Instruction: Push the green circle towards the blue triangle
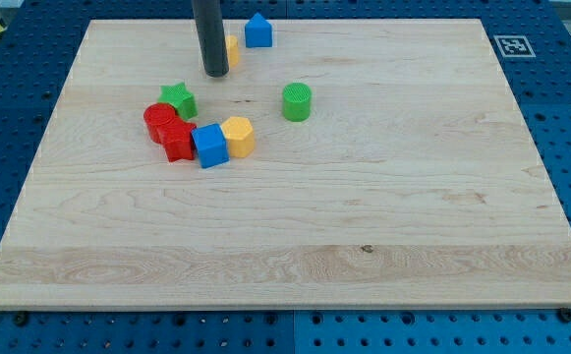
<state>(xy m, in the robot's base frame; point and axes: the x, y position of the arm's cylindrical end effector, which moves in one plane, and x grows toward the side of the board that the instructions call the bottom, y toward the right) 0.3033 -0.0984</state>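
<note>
The green circle (297, 101), a short green cylinder, stands alone near the board's upper middle. The blue triangle (257, 30), a pointed house-like blue block, sits near the view's top edge, up and left of the green circle. My tip (216, 73) is the lower end of the dark rod that comes down from the view's top. It rests on the board left of the green circle and below-left of the blue triangle, touching neither. A yellow block (232, 49) is partly hidden behind the rod.
A cluster lies at the view's left: a green star (179, 99), a red cylinder (159, 119), a red star (177, 140), a blue cube (209, 146) and a yellow hexagon (238, 136). The wooden board (364, 216) lies on a blue pegboard table.
</note>
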